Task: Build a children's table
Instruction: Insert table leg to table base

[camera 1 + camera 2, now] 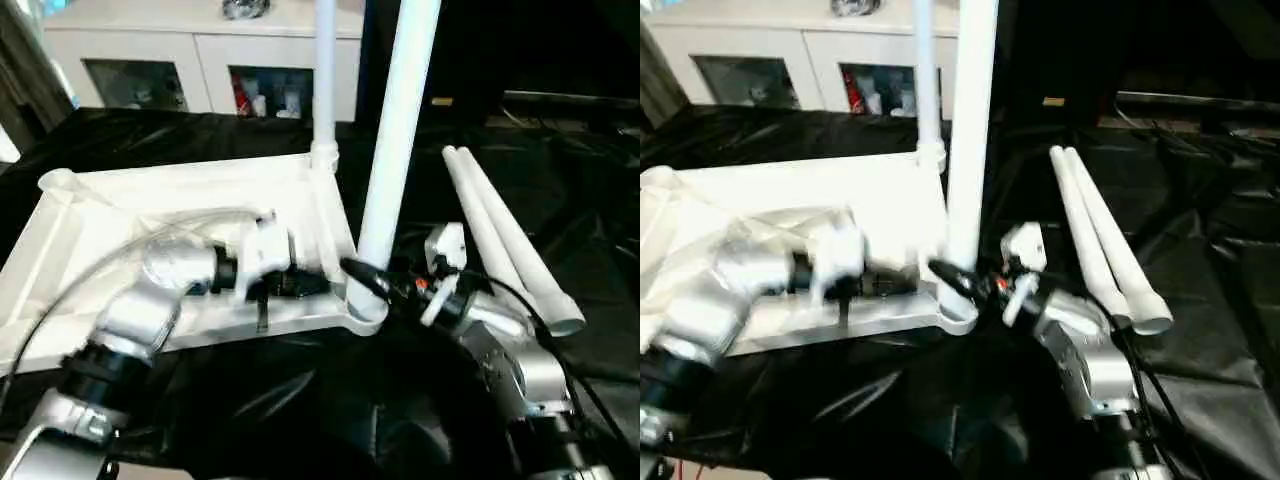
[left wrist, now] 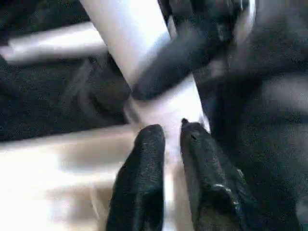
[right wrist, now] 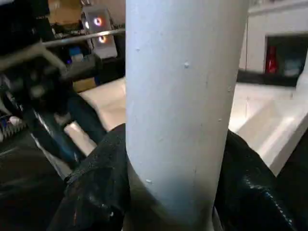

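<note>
We are looking down at the white plastic table top (image 1: 180, 215) lying upside down on a surface draped in crinkled, glossy black sheeting (image 1: 560, 200). Its ribbed underside is facing up, with rounded sockets at the corners. A slim tapered tube leg (image 1: 324, 70) is standing upright in the far socket. A second, thicker-looking leg (image 1: 398, 130) is rising from the near corner socket (image 1: 365, 308). Our right claw (image 1: 362, 277) is clamping this smooth, matte tube just above the socket, one black finger on each side, as the right wrist view is showing. Our left claw (image 2: 168, 139) is moving quickly over the table top's rim beside the same socket, its two rubbery black fingers (image 2: 144, 163) sitting almost together with a narrow gap, gripping nothing. Two more legs (image 1: 505, 235) are lying side by side on the sheeting to the right, touching, their hollow ends towards us. A white cabinet (image 1: 200, 55) with glass doors is standing behind.
</note>
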{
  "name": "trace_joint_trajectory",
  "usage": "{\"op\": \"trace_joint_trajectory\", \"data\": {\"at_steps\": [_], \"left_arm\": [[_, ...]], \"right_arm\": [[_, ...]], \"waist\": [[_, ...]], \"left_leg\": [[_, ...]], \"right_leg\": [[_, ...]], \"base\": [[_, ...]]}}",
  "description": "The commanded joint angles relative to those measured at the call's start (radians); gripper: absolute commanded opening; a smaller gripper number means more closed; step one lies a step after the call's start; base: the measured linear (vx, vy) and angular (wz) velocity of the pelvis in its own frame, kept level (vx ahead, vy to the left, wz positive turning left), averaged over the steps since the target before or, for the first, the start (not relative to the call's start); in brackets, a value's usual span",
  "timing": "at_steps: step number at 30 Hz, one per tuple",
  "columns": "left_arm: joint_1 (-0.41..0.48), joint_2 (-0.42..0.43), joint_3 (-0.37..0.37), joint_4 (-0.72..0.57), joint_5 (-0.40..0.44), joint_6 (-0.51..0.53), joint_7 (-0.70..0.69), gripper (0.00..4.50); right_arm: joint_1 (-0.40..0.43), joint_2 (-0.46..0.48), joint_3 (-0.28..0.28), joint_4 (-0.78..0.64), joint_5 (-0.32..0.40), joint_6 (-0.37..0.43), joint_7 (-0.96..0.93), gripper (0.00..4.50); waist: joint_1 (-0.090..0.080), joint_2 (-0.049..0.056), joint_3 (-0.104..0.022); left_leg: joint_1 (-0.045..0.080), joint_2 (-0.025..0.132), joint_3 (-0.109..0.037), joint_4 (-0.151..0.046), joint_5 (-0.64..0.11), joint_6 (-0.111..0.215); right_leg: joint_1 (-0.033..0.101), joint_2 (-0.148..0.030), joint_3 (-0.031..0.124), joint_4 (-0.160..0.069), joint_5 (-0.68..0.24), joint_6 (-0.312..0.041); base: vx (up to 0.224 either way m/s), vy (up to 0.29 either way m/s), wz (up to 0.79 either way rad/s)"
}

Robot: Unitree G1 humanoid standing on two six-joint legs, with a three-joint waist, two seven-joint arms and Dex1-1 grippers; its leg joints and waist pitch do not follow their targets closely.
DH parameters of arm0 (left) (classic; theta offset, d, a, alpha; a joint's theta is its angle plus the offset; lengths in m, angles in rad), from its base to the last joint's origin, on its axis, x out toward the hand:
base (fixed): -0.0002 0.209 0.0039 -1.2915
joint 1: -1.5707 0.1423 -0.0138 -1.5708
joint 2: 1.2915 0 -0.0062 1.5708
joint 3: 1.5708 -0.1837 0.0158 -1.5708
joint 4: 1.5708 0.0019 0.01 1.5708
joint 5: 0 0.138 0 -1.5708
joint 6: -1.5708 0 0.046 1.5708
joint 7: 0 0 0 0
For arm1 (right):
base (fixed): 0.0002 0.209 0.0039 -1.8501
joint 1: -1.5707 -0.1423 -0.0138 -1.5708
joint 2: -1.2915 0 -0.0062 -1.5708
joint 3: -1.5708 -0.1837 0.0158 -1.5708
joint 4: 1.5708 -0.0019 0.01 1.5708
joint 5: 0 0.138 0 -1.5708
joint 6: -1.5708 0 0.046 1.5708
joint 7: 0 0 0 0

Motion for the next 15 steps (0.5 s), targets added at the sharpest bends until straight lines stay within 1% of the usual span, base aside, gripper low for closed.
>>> {"op": "trace_joint_trajectory", "data": {"at_steps": [1,2,3,4,5,6,7,8,9,10,11,12,13,15], "left_arm": [[-0.041,-0.031,0.090,-0.030,-0.088,0.135,0.063,0.97],[-0.041,-0.031,0.090,-0.030,-0.088,0.135,0.063,0.99],[-0.064,-0.041,0.105,-0.012,-0.075,0.150,0.109,0.99],[-0.067,-0.042,0.107,-0.009,-0.072,0.153,0.116,0.99],[-0.099,-0.067,0.119,0.017,-0.048,0.154,0.187,0.99],[-0.127,-0.100,0.128,0.028,-0.041,0.158,0.244,0.99],[-0.145,-0.126,0.129,0.026,-0.041,0.171,0.275,0.99],[-0.156,-0.143,0.130,0.025,-0.042,0.179,0.293,0.99],[-0.171,-0.168,0.130,0.017,-0.046,0.195,0.317,0.99],[-0.180,-0.185,0.125,0.009,-0.047,0.208,0.332,0.99],[-0.180,-0.185,0.125,0.009,-0.047,0.208,0.332,0.99],[-0.192,-0.212,0.113,-0.010,-0.056,0.216,0.336,0.99],[-0.199,-0.236,0.101,-0.044,-0.080,0.231,0.332,0.99],[-0.205,-0.261,0.090,-0.094,-0.119,0.263,0.322,0.99]], "right_arm": [[-0.028,0.000,0.013,-0.053,0.005,0.030,-0.021,1.89],[-0.028,0.000,0.013,-0.053,0.005,0.030,-0.021,1.89],[-0.034,0.001,0.021,-0.058,-0.004,0.036,-0.028,1.89],[-0.035,0.001,0.022,-0.059,-0.005,0.036,-0.029,1.89],[-0.045,0.004,0.031,-0.055,-0.025,0.045,-0.046,1.89],[-0.054,0.006,0.041,-0.045,-0.045,0.048,-0.058,1.89],[-0.060,0.006,0.049,-0.036,-0.061,0.048,-0.066,1.89],[-0.064,0.006,0.054,-0.030,-0.071,0.048,-0.071,1.89],[-0.068,0.007,0.061,-0.020,-0.084,0.047,-0.077,1.89],[-0.070,0.006,0.066,-0.014,-0.092,0.045,-0.077,1.89],[-0.070,0.006,0.066,-0.014,-0.092,0.045,-0.077,1.89],[-0.072,0.007,0.073,-0.003,-0.103,0.042,-0.080,1.89],[-0.073,0.004,0.079,0.003,-0.112,0.038,-0.083,1.89],[-0.075,0.000,0.084,0.009,-0.119,0.038,-0.089,1.89]], "waist": [[-0.001,0.003,-0.062],[0.002,0.004,-0.062],[0.002,0.004,-0.062],[0.000,0.001,-0.061],[0.000,-0.004,-0.061],[0.001,-0.003,-0.062],[0.004,-0.005,-0.064],[0.004,-0.005,-0.065],[0.006,-0.003,-0.067],[0.007,-0.006,-0.069],[0.008,-0.007,-0.068],[0.008,-0.005,-0.070],[0.008,-0.006,-0.073],[0.009,-0.007,-0.073]], "left_leg": [[0.005,0.061,-0.021,-0.073,-0.107,0.044],[0.008,0.059,-0.020,-0.070,-0.110,0.042],[0.007,0.058,-0.022,-0.071,-0.116,0.043],[0.007,0.057,-0.021,-0.071,-0.122,0.040],[0.007,0.057,-0.021,-0.071,-0.120,0.041],[0.006,0.057,-0.022,-0.069,-0.110,0.038],[0.006,0.056,-0.022,-0.068,-0.097,0.040],[0.006,0.058,-0.021,-0.067,-0.087,0.040],[0.007,0.059,-0.021,-0.065,-0.070,0.043],[0.006,0.057,-0.020,-0.062,-0.052,0.055],[0.002,0.057,-0.022,-0.062,-0.042,0.063],[0.000,0.056,-0.022,-0.062,-0.035,0.074],[-0.001,0.056,-0.022,-0.059,-0.019,0.082],[-0.003,0.056,-0.022,-0.057,-0.008,0.096]], "right_leg": [[0.063,-0.077,0.055,-0.057,-0.080,-0.265],[0.059,-0.076,0.054,-0.062,-0.099,-0.263],[0.059,-0.076,0.054,-0.064,-0.114,-0.258],[0.059,-0.073,0.054,-0.066,-0.137,-0.247],[0.059,-0.073,0.054,-0.067,-0.141,-0.241],[0.059,-0.073,0.054,-0.068,-0.146,-0.235],[0.060,-0.075,0.054,-0.069,-0.140,-0.232],[0.060,-0.075,0.055,-0.066,-0.128,-0.234],[0.059,-0.074,0.055,-0.063,-0.098,-0.242],[0.060,-0.073,0.056,-0.057,-0.055,-0.251],[0.062,-0.073,0.055,-0.056,-0.039,-0.251],[0.064,-0.073,0.053,-0.054,-0.023,-0.250],[0.065,-0.075,0.052,-0.051,0.004,-0.257],[0.067,-0.077,0.052,-0.049,0.025,-0.267]], "base": [[0.000,0.000,0.00],[0.000,0.000,0.00],[0.000,0.000,0.00],[0.000,0.000,0.00],[0.000,0.000,0.00],[0.000,0.000,0.00],[0.000,0.000,0.00],[0.000,0.000,0.00],[0.000,0.000,0.00],[0.000,0.000,0.00],[0.000,0.000,0.00],[0.000,0.000,0.00],[0.000,0.000,0.00],[0.000,0.000,0.00]]}}
